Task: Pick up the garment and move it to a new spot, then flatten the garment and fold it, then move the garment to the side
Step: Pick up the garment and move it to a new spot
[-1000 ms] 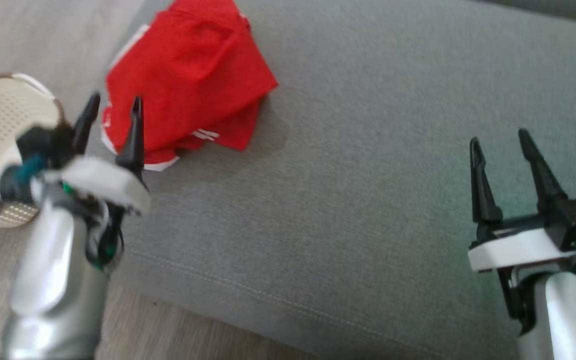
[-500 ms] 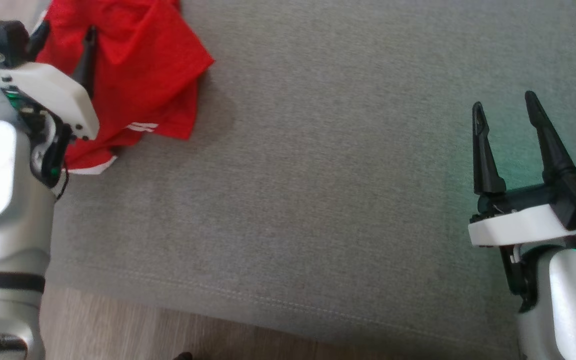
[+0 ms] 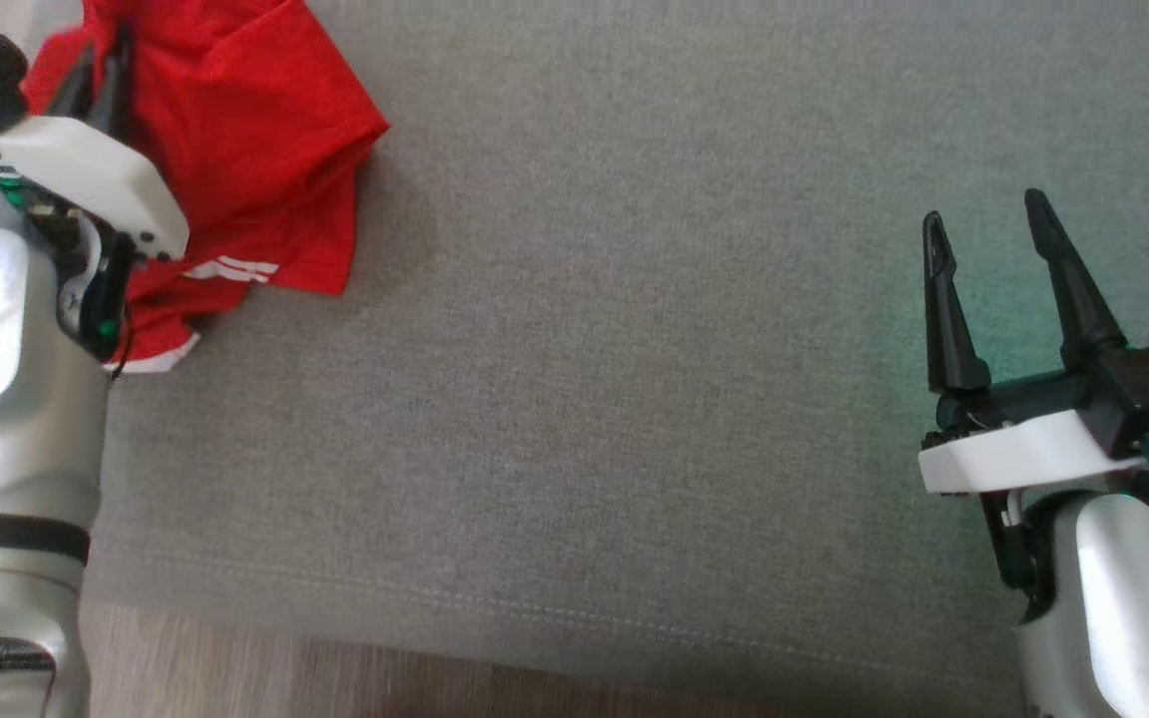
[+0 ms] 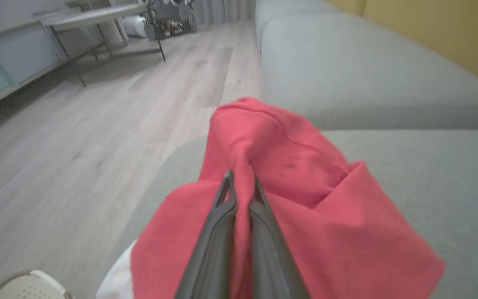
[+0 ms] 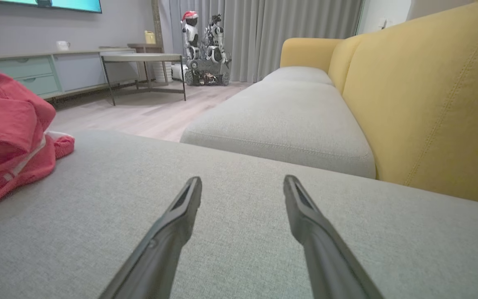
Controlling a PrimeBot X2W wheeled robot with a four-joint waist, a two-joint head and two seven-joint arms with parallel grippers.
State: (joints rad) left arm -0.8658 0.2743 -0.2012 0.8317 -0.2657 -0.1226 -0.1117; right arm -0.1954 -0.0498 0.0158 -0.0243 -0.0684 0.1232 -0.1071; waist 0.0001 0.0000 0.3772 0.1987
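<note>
Red garment [image 3: 265, 120]: bunched on the grey cushion [image 3: 634, 379], a ridge pinched in the left gripper [image 4: 241, 179].
Right gripper [image 3: 981, 207]: spread, empty, well apart from the garment.
Lift: probably best slow and straight up, lest the thin fold slip.

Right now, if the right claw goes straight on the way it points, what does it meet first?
Probably the grey cushion under it, since the open right claw points low along it; beyond is the next seat cushion. Depth is unclear.

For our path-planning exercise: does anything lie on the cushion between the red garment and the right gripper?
Nothing visible does. The left gripper is shut on the garment; bare cushion runs to the open right gripper.
</note>
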